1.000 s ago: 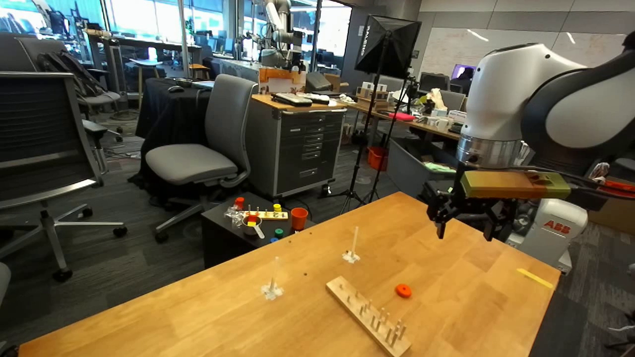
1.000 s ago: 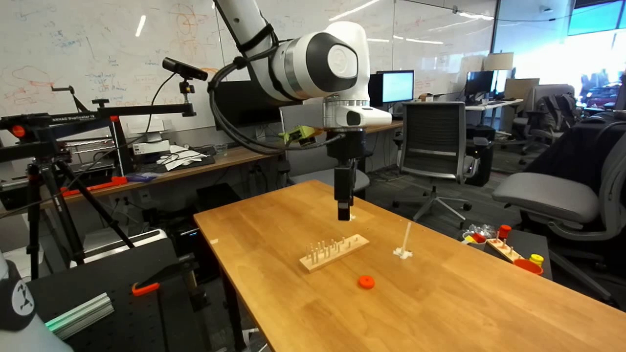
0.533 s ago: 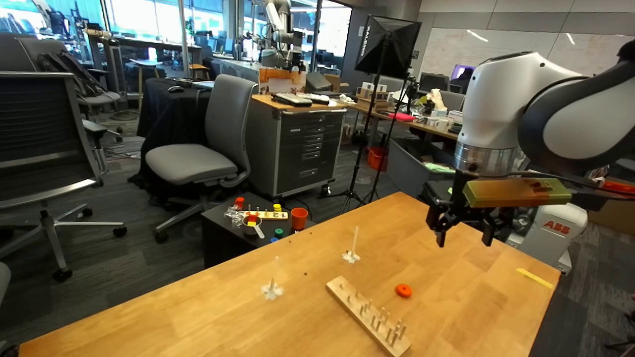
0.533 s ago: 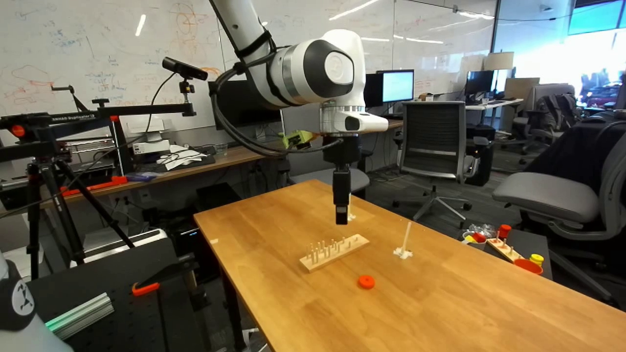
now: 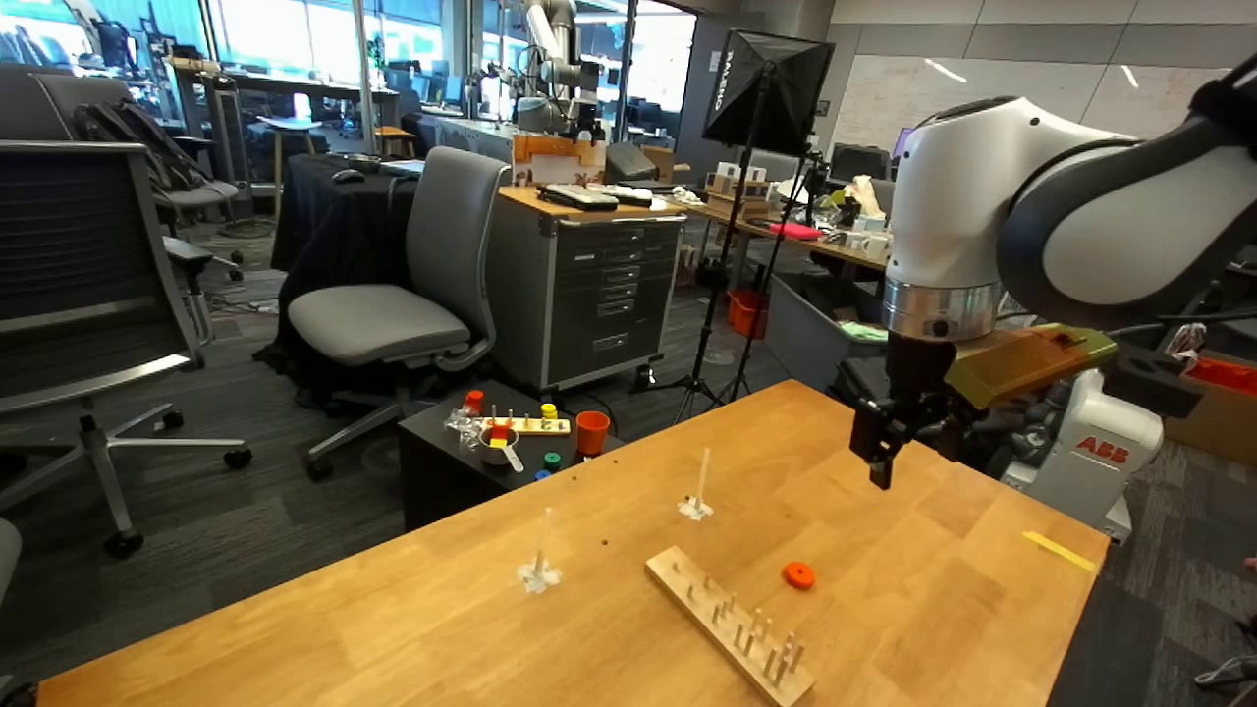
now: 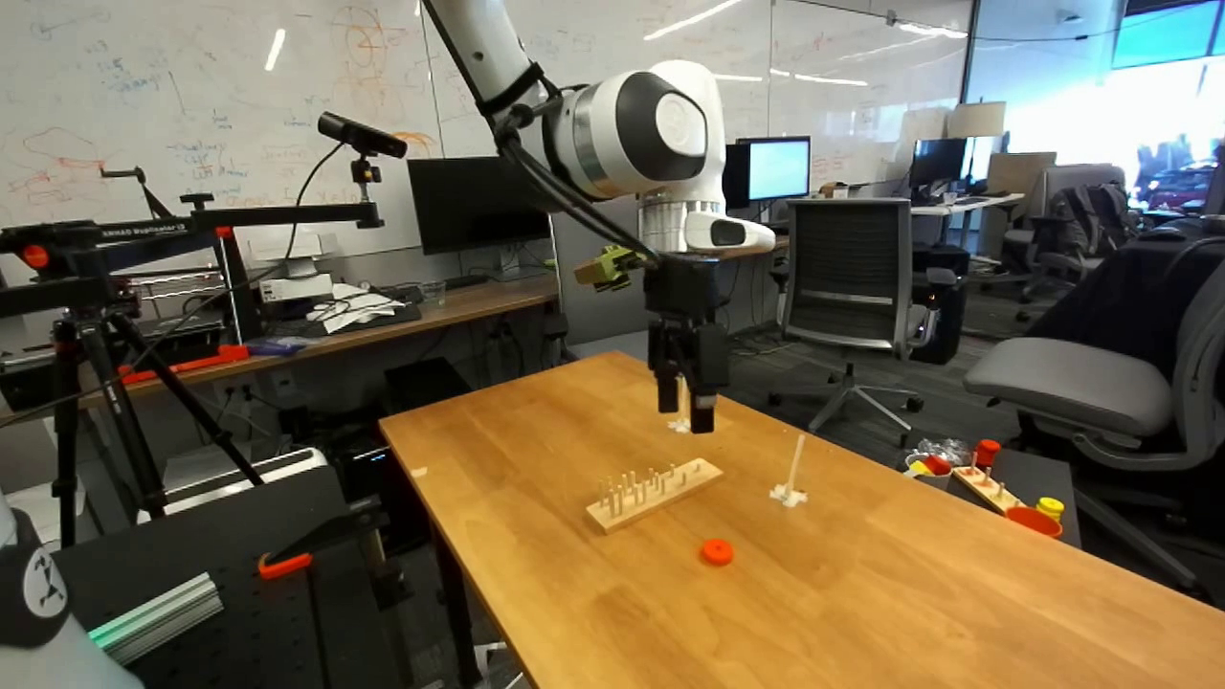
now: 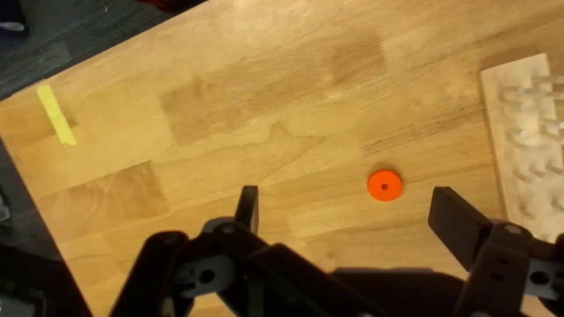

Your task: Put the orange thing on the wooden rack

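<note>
White machine housing [image 5: 1102, 462]: marked "ABB" in red. Black bar [image 6: 144, 232]: marked "Duplicator i3"; preceding word unclear. Whiteboard [image 6: 239, 115] handwriting: illegible.

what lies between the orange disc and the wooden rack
Just bare tabletop lies between the orange disc and the wooden rack; that stretch shows in both exterior views.
</note>
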